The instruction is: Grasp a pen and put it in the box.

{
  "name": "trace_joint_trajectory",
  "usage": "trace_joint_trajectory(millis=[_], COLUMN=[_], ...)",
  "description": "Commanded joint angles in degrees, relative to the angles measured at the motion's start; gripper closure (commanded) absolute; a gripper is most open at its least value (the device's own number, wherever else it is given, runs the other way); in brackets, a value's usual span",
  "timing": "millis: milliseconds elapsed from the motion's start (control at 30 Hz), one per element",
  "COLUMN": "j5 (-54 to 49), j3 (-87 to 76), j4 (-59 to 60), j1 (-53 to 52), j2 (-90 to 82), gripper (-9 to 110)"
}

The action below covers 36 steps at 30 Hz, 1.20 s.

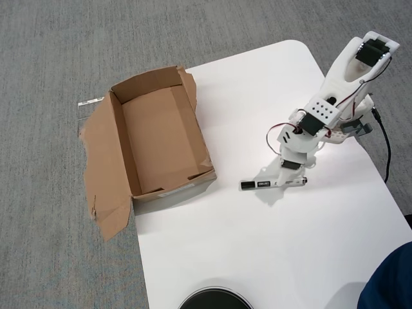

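The pen [273, 183] lies left-to-right on the table [270, 257], directly under the claw [283, 178], whose grip cannot be told; the box [158, 138] sits left.

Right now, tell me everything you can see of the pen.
The pen is a slim white marker with a black cap at its left end in the overhead view and small dark print along the barrel. It lies almost level across the white table, slightly right of the cardboard box and apart from it. The arm's hand is down over its middle and right part, hiding some barrel; whether the fingers grip it cannot be told.
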<state>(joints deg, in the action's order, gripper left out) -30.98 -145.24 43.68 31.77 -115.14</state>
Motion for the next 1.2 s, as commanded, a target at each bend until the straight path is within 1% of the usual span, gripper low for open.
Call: trace_joint_trajectory(millis=[0, 300, 600, 1167], j5=[0.13, 0.13, 0.13, 0.13], j3=[0.40, 1.19, 0.48, 0.22], j4=[-0.35, -0.35, -0.35, -0.35], j1=[0.31, 0.66, 6.90, 6.46], j2=[-0.18, -0.18, -0.18, -0.09], gripper=[81, 81, 81, 82])
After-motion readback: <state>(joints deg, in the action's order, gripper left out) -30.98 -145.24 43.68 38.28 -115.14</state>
